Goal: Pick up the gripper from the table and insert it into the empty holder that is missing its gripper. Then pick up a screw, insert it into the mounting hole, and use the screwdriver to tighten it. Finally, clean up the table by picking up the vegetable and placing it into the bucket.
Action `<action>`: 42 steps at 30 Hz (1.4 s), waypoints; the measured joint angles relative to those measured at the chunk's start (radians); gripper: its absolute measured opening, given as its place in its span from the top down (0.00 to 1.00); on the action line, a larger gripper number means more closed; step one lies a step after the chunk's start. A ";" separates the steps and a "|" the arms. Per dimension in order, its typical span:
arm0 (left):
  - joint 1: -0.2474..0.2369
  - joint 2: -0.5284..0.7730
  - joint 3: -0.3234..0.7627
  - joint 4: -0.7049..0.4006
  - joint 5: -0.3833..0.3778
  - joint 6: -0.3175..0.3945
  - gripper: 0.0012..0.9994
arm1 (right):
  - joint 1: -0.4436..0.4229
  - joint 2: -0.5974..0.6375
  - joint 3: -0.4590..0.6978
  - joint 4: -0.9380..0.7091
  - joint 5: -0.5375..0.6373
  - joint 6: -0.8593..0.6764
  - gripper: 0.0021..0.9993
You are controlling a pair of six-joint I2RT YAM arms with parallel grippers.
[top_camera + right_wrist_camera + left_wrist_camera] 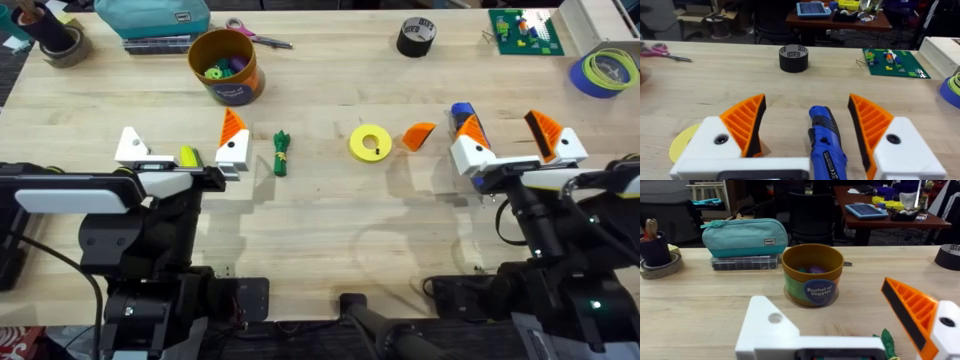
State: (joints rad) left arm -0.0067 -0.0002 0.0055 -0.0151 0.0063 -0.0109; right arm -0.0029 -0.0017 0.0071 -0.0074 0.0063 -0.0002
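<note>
Where it lies, the gripper (419, 135) looks orange, apparently wedge-shaped.

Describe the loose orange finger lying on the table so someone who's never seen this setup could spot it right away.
Start at the wooden table and find the flat yellow ring near its middle. Just beside it, toward the right arm, lies the gripper, a small orange wedge. Unlike the other orange fingers, it sits loose on the wood, not mounted on a white claw tip.

orange gripper (419, 135) on table (330, 230), beside yellow ring (371, 142)
</note>
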 joint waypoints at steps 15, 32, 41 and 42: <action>0.000 0.000 0.002 0.093 -0.003 -0.001 0.01 | 0.001 0.001 0.006 0.100 0.000 0.000 0.00; 0.000 0.319 0.630 -0.473 -0.004 -0.009 0.01 | 0.001 0.382 0.821 -0.574 -0.001 -0.001 0.00; 0.000 0.693 0.920 -0.777 -0.004 -0.009 0.01 | 0.001 0.770 1.133 -0.911 -0.003 -0.051 0.00; 0.000 0.722 0.940 -0.800 -0.005 -0.009 0.01 | 0.001 0.797 1.149 -0.930 -0.003 -0.053 0.00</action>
State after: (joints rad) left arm -0.0067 0.7223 0.9451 -0.8150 0.0018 -0.0200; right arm -0.0021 0.7954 1.1558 -0.9375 0.0029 -0.0537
